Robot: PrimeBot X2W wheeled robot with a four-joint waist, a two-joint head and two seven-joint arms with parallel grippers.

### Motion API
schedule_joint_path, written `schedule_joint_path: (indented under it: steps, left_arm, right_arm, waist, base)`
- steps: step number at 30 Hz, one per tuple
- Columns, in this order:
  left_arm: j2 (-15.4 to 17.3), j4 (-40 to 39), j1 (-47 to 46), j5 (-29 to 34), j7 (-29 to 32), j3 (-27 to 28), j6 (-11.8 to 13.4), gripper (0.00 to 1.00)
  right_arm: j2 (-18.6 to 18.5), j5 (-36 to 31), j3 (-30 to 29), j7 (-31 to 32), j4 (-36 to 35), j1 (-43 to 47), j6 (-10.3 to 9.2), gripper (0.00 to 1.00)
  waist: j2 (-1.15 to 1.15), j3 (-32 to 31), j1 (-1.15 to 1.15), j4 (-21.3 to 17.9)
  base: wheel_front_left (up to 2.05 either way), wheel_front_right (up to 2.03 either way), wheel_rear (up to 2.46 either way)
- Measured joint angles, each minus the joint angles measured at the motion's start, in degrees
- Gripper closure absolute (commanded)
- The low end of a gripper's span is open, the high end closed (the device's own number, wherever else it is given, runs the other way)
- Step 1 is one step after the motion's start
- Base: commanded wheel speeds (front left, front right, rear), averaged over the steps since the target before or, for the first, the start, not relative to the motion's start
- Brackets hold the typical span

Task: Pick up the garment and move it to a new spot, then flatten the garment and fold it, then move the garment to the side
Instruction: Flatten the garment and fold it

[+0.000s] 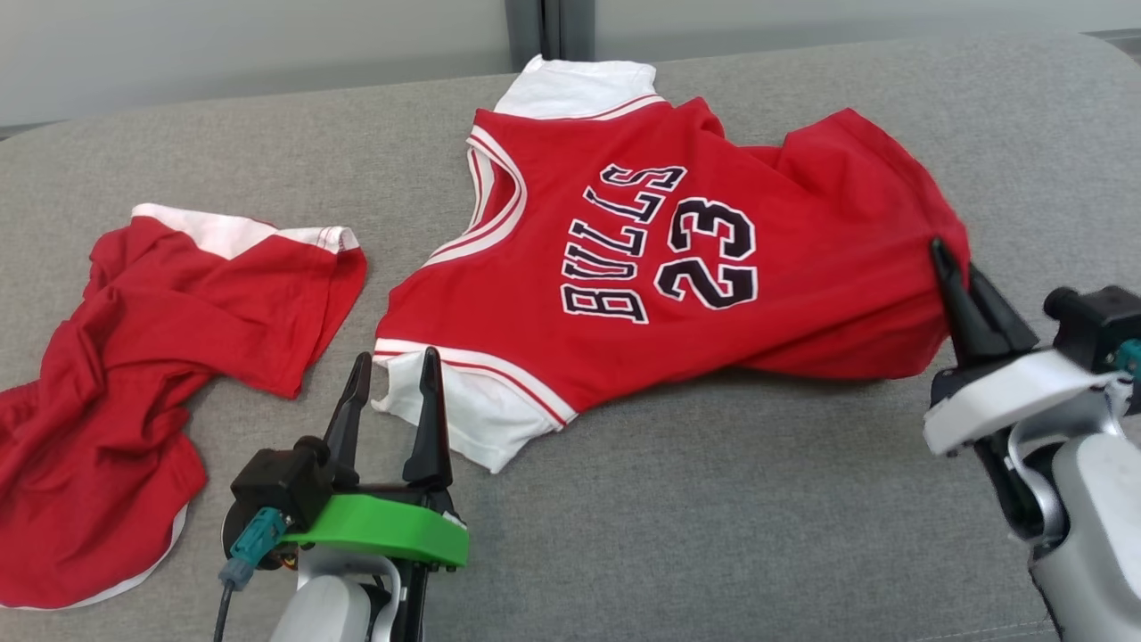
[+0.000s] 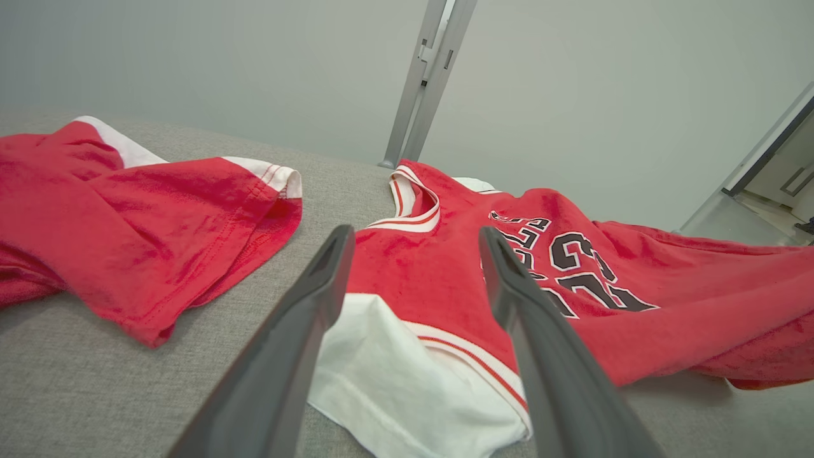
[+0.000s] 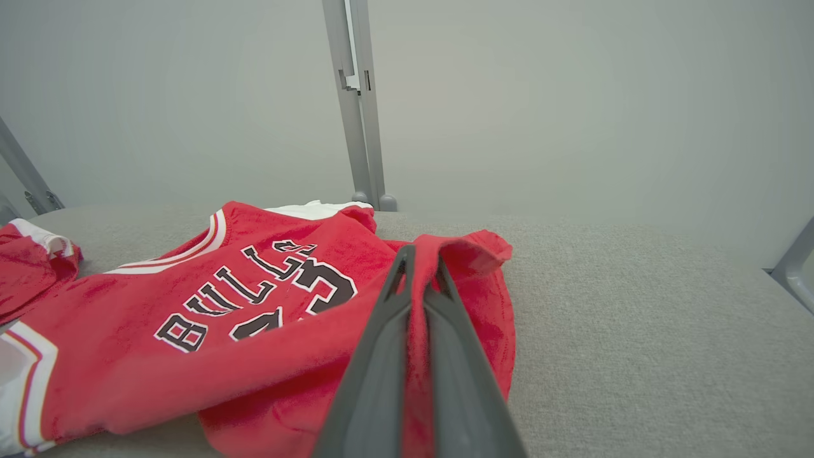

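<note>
R pincer (image 1: pixel 954 259) (image 3: pixel 423 267) is clenched on the jersey (image 1: pixel 802 267) (image 3: pixel 254 356). A fold of red cloth at the garment's R end is seen pinched between the two dark fingers, w/ the fabric bunched & lifted slightly around them. In the R wrist view a red strip is seen running down between the closed fingers.

L pincer (image 1: pixel 396 357) (image 2: pixel 416 232) is released, jaws spread wide & holding nothing. It is placed at the jersey's near L corner. In the L wrist view the white sleeve (image 1: pixel 463 419) (image 2: pixel 394 375) is seen lying between the fingers; whether cloth is touched cannot be told.

The jersey is spread across the middle of the grey tabletop (image 1: pixel 713 499) (image 2: pixel 95 381) (image 3: pixel 636 305), front up, w/ "BULLS" & "23" in black lettering w/ white outline. It is red w/ white-and-red trim at neck & armholes, plus a second white sleeve (image 1: pixel 579 85) at the far edge. The R half is wrinkled.

A second red garment (image 1: pixel 160 339) (image 2: pixel 146 216) (image 3: pixel 32 267) w/ white trim is left crumpled on the tabletop's L side, near the jersey but apart from it.

Behind, a pale wall & a grey metal post (image 1: pixel 553 27) (image 2: pixel 426 76) (image 3: pixel 356 95) are seen.
</note>
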Motion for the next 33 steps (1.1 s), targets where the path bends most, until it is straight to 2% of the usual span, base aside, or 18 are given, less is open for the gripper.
schedule_joint_path:
  steps: [4, 7, 12, 17, 18, 19, 26, 33]
  left_arm:
    - [0.0, 0.1, -0.8, -0.5, 0.0, -0.7, 0.0, 0.00]
    - [0.0, 0.2, -1.5, -0.9, 0.0, -1.5, -0.1, 0.00]
    - [0.0, 0.3, -2.3, -1.4, 0.0, -2.2, 0.0, 0.00]
    - [0.0, 0.4, -3.0, -1.6, 0.0, -2.7, 0.0, 0.00]
    - [0.0, 0.4, -3.0, -1.7, 0.0, -2.7, 0.0, 0.00]
    - [0.0, 0.5, -3.0, -1.8, 0.0, -2.7, 0.0, 0.00]
    - [0.0, 0.7, -3.0, -1.7, 0.0, -2.4, 0.3, 0.00]
    - [0.0, 0.7, -2.7, -1.3, 0.0, -1.1, 0.3, 0.00]
  right_arm:
    - [-2.1, -0.9, -1.1, 4.2, 0.3, -4.6, 0.00, 1.00]
    - [-3.7, -0.6, -1.0, 6.8, 3.7, -8.6, 0.01, 1.00]
    - [-6.6, -1.1, -0.5, 8.3, 12.8, -14.6, 0.01, 1.00]
    - [-7.9, -1.8, 1.1, 7.6, 23.6, -20.1, 0.01, 1.00]
    - [-8.0, -1.9, 1.5, 7.4, 25.5, -20.8, 0.01, 0.56]
    - [-8.1, -2.2, 2.2, 7.0, 27.7, -21.5, 0.01, 0.00]
    - [-8.0, -4.6, -0.1, 0.6, 39.9, -25.3, 0.01, 0.00]
    - [-6.2, -2.6, -2.4, -6.3, 42.3, -24.7, 0.01, 0.00]
  waist:
    - [0.00, 0.9, 0.00, 1.6]
    - [0.00, 1.7, 0.00, 3.3]
    - [0.00, 3.1, 0.00, 6.2]
    - [0.00, 4.6, 0.00, 9.1]
    - [0.00, 4.8, 0.00, 9.5]
    - [0.00, 5.1, 0.00, 10.0]
    - [0.00, 5.8, 0.00, 10.7]
    - [0.00, 4.6, 0.00, 8.1]
  base:
    - [0.00, 0.00, 0.00]
    - [0.00, 0.00, 0.00]
    - [0.00, 0.00, 0.00]
    - [0.00, 0.00, 0.00]
    - [0.00, 0.00, 0.00]
    - [0.00, 0.00, 0.00]
    - [0.00, 0.00, 0.00]
    - [0.00, 0.00, 0.00]
